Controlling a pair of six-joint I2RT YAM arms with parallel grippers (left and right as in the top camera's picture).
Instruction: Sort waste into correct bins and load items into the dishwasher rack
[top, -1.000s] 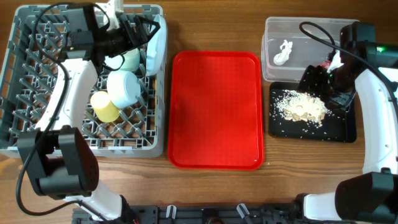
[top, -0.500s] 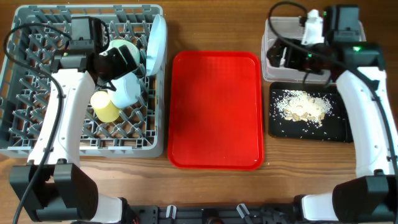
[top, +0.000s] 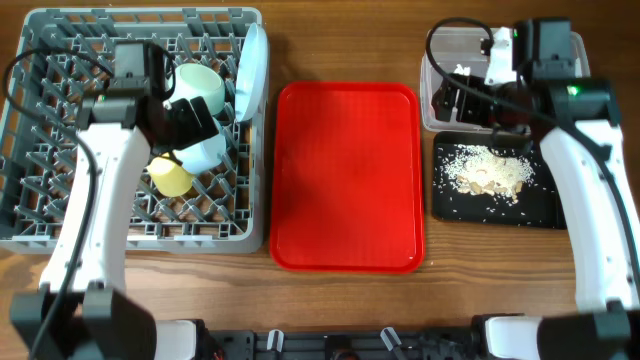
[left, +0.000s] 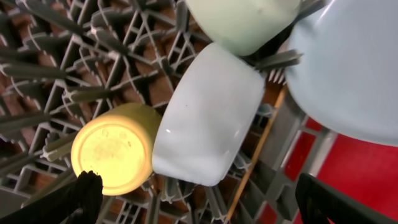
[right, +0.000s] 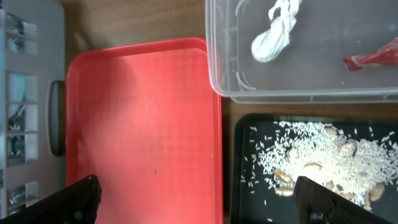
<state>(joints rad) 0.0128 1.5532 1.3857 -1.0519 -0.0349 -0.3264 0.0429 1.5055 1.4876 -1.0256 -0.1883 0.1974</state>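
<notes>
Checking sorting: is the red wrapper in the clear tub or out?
In: the red wrapper lies inside the clear tub, near the white scrap.

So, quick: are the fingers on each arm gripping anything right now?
Left gripper: fingers open, holding nothing.
Right gripper: fingers open, holding nothing.

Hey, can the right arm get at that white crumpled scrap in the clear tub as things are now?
Probably yes. The right gripper is open near the lidless clear tub, and the white scrap lies uncovered on its floor, apart from the red wrapper. Only the tub's wall stands close.
</notes>
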